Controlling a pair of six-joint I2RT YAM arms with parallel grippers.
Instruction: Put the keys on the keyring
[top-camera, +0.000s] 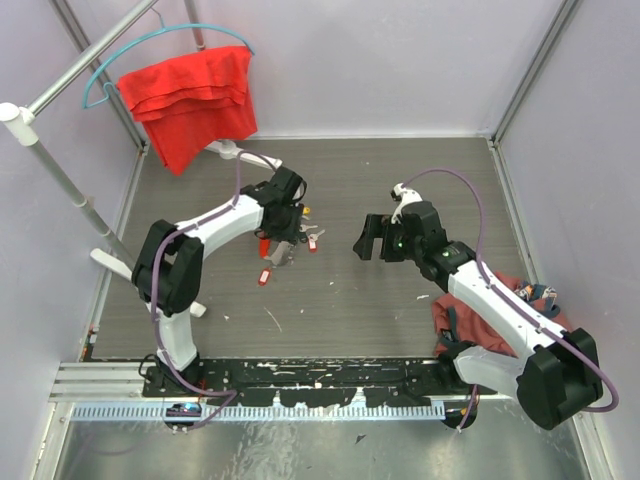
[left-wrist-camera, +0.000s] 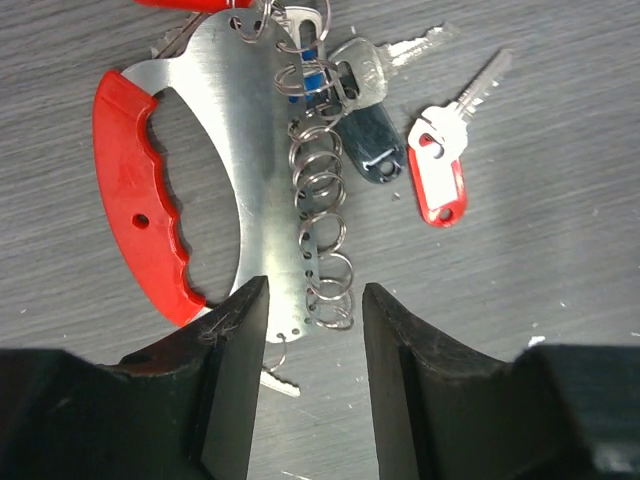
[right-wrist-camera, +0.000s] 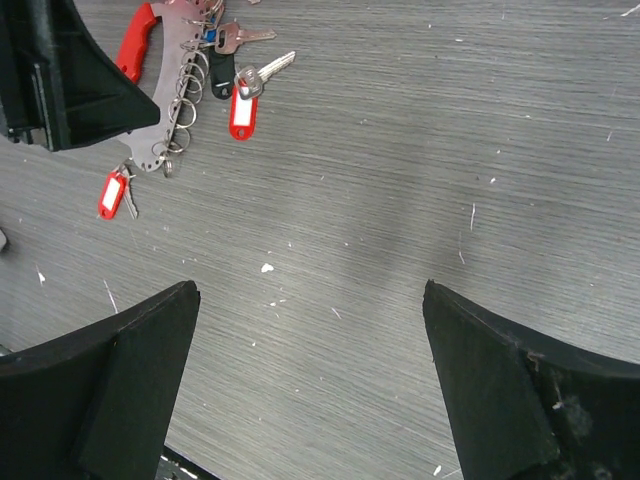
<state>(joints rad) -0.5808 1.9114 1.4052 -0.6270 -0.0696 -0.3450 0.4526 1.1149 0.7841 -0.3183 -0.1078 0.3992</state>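
Your left tool (left-wrist-camera: 315, 290) hovers partly open above the steel keyring plate (left-wrist-camera: 255, 150). The plate's red handle (left-wrist-camera: 135, 190) curves left. A dark-tagged key (left-wrist-camera: 370, 145) touches the split rings (left-wrist-camera: 320, 200). A red-tagged key (left-wrist-camera: 440, 175) lies apart from them on the counter (left-wrist-camera: 560, 280).

Silver key holder (left-wrist-camera: 250, 150) with red grip (left-wrist-camera: 135, 190), red-tagged key (left-wrist-camera: 440, 170), dark blue tag (left-wrist-camera: 370, 145), grey streaked table (right-wrist-camera: 400, 150).

Red cloth (top-camera: 190, 100) draped over teal hanger (top-camera: 150, 42), hung on metal rail (top-camera: 90, 62), back left. Grey wood-grain table (top-camera: 420, 180), white specks (right-wrist-camera: 267, 267) scattered. Crumpled dark red fabric (top-camera: 468, 310) at right edge. Lilac walls (top-camera: 400, 60).
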